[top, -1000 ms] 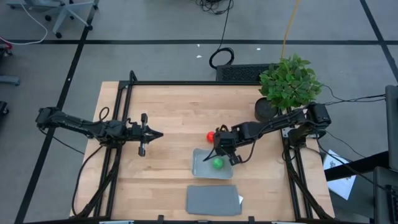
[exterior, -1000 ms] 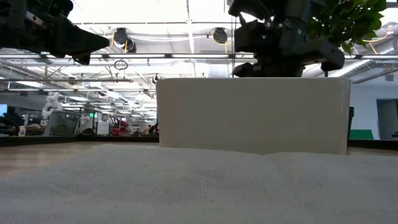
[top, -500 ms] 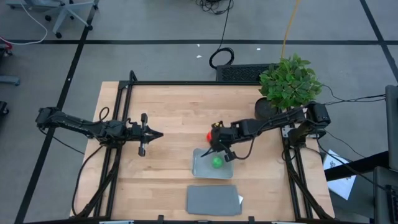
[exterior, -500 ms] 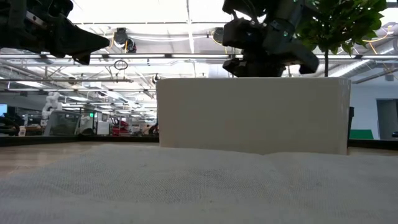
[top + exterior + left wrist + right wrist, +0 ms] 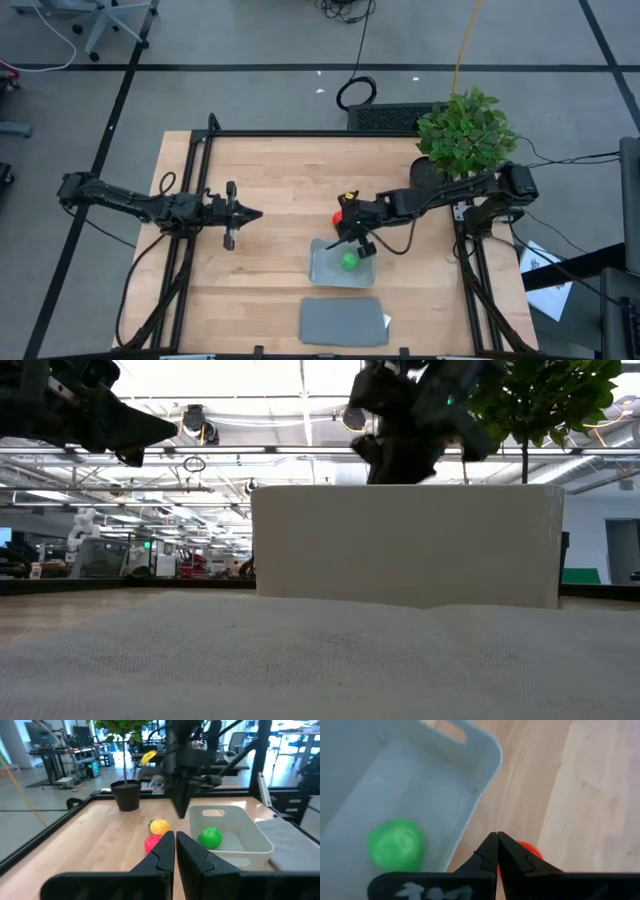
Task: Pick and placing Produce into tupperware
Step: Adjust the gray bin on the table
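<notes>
Left arm extended level from left side toward centre, left hand (image 5: 243,214) fingers closed, empty, stationary pose. Right arm reaching in from right, wrist angled downward, right hand (image 5: 341,239) fingers closed together, empty.

From table height a pale wall (image 5: 405,545) fills the middle of the low view and hides everything behind it — no produce shows there, and both arms are cut off by the upper edge. In the right wrist view the red piece (image 5: 529,851) is mostly hidden behind the right gripper (image 5: 497,840), whose fingers press together, and the tupperware (image 5: 485,767) runs off the frame. From above, the green tip of the yellow piece (image 5: 349,197) can't be made out and the red piece is half covered by the right arm. In the left wrist view that arm (image 5: 182,765) is blurred — and it covers part of the container's far rim.
</notes>
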### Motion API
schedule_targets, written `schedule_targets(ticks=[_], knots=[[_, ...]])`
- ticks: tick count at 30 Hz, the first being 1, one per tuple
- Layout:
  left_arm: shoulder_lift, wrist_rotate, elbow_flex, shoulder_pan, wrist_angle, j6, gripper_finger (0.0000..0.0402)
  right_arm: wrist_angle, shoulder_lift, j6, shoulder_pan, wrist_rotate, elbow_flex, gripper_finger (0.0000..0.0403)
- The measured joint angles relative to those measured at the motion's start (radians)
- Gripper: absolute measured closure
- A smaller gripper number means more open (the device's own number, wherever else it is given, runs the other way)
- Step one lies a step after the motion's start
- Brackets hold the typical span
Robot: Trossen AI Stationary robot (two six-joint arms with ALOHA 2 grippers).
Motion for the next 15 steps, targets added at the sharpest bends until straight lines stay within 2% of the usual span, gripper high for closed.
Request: schedule_targets(ticks=[10, 15], knots=[[0.0, -0.057, 0.0, 0.0, 0.016, 0.022, 0.038, 0.046, -0.197, 0.048, 0.037, -0.003, -0.01, 0.0403], [0.0, -0.069, 0.0, 0.0, 0.016, 0.021, 0.038, 0.23, -0.369, 0.119, 0.055, -0.009, -0.165, 0.0403]])
